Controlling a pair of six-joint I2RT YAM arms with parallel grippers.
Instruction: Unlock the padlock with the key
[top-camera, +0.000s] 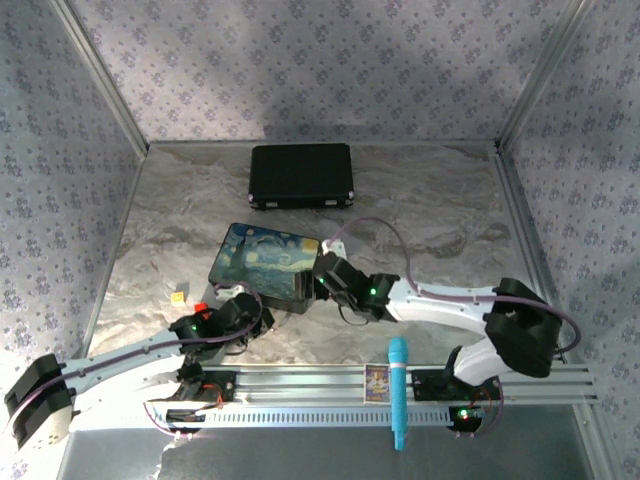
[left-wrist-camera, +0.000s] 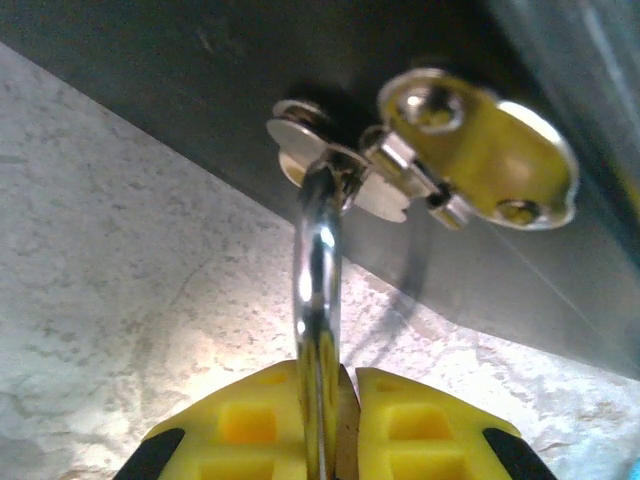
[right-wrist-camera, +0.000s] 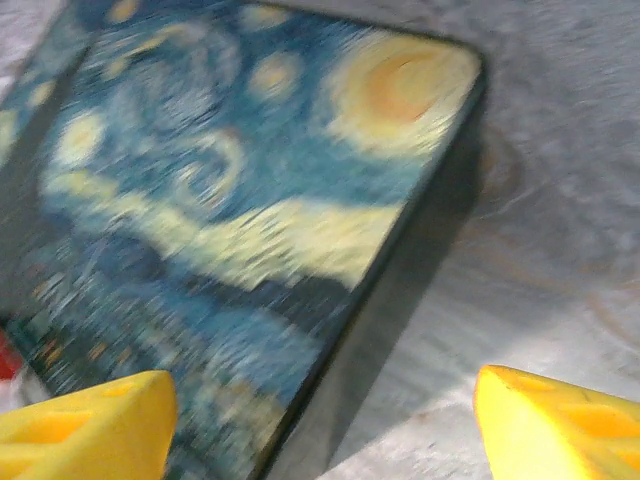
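left tool clamped on padlock shackle, which rises to 12 o'clock into the hasp. right tool spread wide, painted box at its 11 o'clock.

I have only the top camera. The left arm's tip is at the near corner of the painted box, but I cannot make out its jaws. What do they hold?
Observer: In the left wrist view the left jaws are closed on the silver loop of the padlock.
Operator: Is the padlock free of the box?
Observer: No, the loop passes through the latch on the dark side of the box.
Operator: And the right jaws?
Observer: Wide open above the painted lid, nothing between them.
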